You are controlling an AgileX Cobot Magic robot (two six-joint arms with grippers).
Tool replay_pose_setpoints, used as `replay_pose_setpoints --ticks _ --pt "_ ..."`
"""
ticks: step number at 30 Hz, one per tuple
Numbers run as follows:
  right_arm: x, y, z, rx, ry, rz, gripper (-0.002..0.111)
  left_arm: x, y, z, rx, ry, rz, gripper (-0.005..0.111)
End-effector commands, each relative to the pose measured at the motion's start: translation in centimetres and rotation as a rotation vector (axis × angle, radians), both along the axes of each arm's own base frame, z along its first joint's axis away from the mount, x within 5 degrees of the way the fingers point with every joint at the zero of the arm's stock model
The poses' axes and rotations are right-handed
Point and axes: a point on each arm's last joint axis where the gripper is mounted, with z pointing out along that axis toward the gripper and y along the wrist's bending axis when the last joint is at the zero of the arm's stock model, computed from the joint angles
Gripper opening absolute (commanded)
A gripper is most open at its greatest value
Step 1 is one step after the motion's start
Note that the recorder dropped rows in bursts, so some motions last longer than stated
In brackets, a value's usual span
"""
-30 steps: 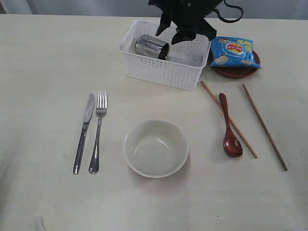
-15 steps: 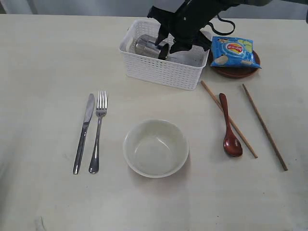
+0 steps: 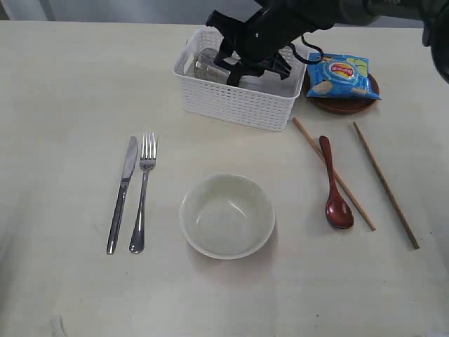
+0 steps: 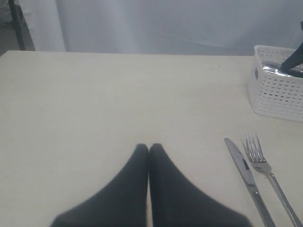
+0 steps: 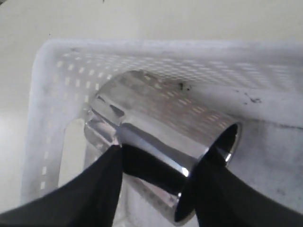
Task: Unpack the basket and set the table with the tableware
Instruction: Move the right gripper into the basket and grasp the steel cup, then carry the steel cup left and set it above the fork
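Steel cup (image 5: 161,127) is being observed on its side inside the basket (image 3: 235,105), base toward one short wall, open mouth toward the basket's middle. The surface is being noted as shiny, with the basket's grid holes mirrored along its flank. The basket is being recorded as white, perforated and rectangular, at the far middle of the table (image 3: 63,98).

Right gripper (image 5: 163,151) is being held low in the basket, jaws spread wide with one dark finger on either side of the cup. The cup is lying on the basket floor, not lifted. Whether the pads are pressing the metal is not being resolved in any view.

Left gripper (image 4: 149,149) is being held above bare table, jaws pressed together with nothing between them.

Already laid out: knife (image 3: 123,193) and fork (image 3: 142,189) side by side at the left, cream bowl (image 3: 226,216) in the near middle, reddish spoon (image 3: 335,186) between two chopsticks (image 3: 386,184) at the right; the spoon is overlapping the inner one.

Hard to make out:
- In the exterior view, the cup and the basket's far side are being largely covered by the right arm.
- The brown plate (image 3: 342,105), right of the basket, is being mostly hidden under a blue chip bag (image 3: 339,76); only its rim is showing.
- In the left wrist view, the basket and the knife and fork handles are being cut off by the frame edge.
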Motion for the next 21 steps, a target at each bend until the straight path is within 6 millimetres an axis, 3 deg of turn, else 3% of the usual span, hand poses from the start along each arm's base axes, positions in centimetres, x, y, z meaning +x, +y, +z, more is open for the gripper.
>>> replay_pose_setpoints --ticks 1,5,15,21 --pt "0.2 0.6 0.7 0.0 -0.074 0.002 0.025 0.0 0.0 0.0 0.002 -0.009 0.002 0.0" --pt "0.0 0.6 2.4 -0.018 -0.136 0.054 -0.001 0.0 0.0 0.0 0.002 -0.009 0.002 0.0" --pt "-1.3 0.1 8.7 -0.091 -0.218 0.198 -0.001 0.0 0.0 0.0 0.002 -0.009 0.002 0.0" --pt "-3.1 3.4 14.4 -0.138 -0.317 0.379 -0.001 0.0 0.0 0.0 0.002 -0.009 0.002 0.0"
